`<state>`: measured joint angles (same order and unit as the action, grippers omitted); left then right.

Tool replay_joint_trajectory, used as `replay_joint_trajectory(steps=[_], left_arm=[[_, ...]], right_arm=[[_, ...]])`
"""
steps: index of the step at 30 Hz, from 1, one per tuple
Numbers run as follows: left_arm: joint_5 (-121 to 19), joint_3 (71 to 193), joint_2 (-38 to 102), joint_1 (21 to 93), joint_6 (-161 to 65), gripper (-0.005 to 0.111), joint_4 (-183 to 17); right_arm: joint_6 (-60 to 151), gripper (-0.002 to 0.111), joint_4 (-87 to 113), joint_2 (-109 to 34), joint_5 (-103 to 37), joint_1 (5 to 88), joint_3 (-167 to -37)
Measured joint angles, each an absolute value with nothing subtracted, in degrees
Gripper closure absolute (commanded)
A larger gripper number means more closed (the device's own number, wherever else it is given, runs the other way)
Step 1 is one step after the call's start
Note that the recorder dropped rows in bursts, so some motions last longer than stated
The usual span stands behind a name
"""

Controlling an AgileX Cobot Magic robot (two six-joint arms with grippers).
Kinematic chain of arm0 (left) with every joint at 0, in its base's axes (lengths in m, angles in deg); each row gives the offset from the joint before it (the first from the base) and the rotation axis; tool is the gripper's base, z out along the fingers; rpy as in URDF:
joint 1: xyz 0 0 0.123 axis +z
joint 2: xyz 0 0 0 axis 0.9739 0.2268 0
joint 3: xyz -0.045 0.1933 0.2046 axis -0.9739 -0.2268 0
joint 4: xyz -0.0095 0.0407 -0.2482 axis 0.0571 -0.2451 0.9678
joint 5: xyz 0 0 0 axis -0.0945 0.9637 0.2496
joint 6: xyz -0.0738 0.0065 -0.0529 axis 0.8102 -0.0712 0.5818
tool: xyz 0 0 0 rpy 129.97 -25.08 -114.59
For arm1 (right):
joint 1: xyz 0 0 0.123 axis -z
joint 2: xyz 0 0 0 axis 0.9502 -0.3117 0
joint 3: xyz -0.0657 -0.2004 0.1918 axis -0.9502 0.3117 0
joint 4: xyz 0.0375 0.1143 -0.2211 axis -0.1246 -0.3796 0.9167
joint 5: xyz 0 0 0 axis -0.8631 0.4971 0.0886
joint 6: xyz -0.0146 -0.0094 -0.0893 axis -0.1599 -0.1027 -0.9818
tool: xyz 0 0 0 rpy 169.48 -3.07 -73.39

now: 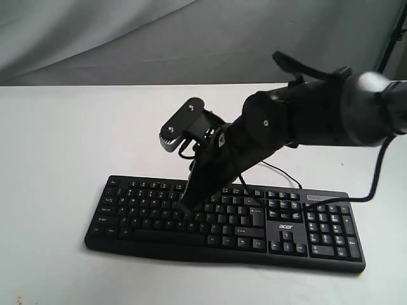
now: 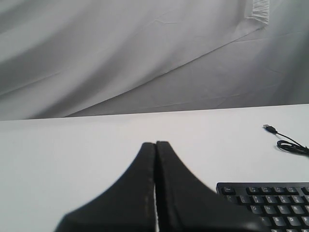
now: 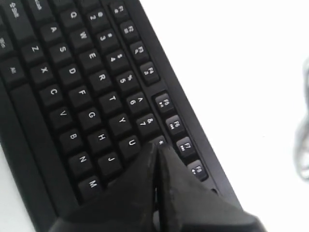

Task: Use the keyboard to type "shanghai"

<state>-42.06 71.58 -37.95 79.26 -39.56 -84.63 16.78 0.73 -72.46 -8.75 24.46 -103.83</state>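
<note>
The black keyboard (image 1: 152, 213) with white legends and an "acer" logo (image 1: 285, 226) lies flat on the white table (image 1: 57, 140). My right gripper (image 1: 186, 204) reaches down from the right onto its letter block, fingers shut with nothing between them. In the right wrist view its tip (image 3: 157, 146) sits just past the U key (image 3: 131, 143), beside the 8 key, and hides the keys beneath it. My left gripper (image 2: 155, 144) is shut and empty, held over bare table with the keyboard's corner (image 2: 270, 205) off to one side. The exterior view does not show it.
The thin black cable (image 1: 280, 173) runs from the keyboard's back edge; its USB plug (image 2: 269, 128) and a coil (image 2: 292, 146) lie on the table. Grey cloth (image 1: 127, 38) hangs behind the table. A dark stand (image 1: 391, 38) rises at the far right.
</note>
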Motion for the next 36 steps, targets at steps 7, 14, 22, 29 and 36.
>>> replay_joint_trajectory(steps=[7, 14, 22, 29, 36], left_arm=[[-42.1, 71.6, -37.9, 79.3, -39.6, 0.107, -84.6], [-42.1, 71.6, -37.9, 79.3, -39.6, 0.107, -84.6], [-42.1, 71.6, -37.9, 79.3, -39.6, 0.107, -84.6], [-42.1, 71.6, -37.9, 79.3, -39.6, 0.107, -84.6], [-42.1, 71.6, -37.9, 79.3, -39.6, 0.107, -84.6]], right_arm=[[23.3, 0.108, 6.9, -62.5, -4.3, 24.5, -103.7], [37.5, 0.108, 15.0, -49.7, 8.7, 25.3, -103.7], [42.4, 0.108, 17.2, -39.5, 18.2, 25.7, -103.7], [42.5, 0.108, 17.3, -37.5, 18.3, 25.7, -103.7], [42.4, 0.108, 24.5, -36.5, 14.3, 26.7, -103.7]])
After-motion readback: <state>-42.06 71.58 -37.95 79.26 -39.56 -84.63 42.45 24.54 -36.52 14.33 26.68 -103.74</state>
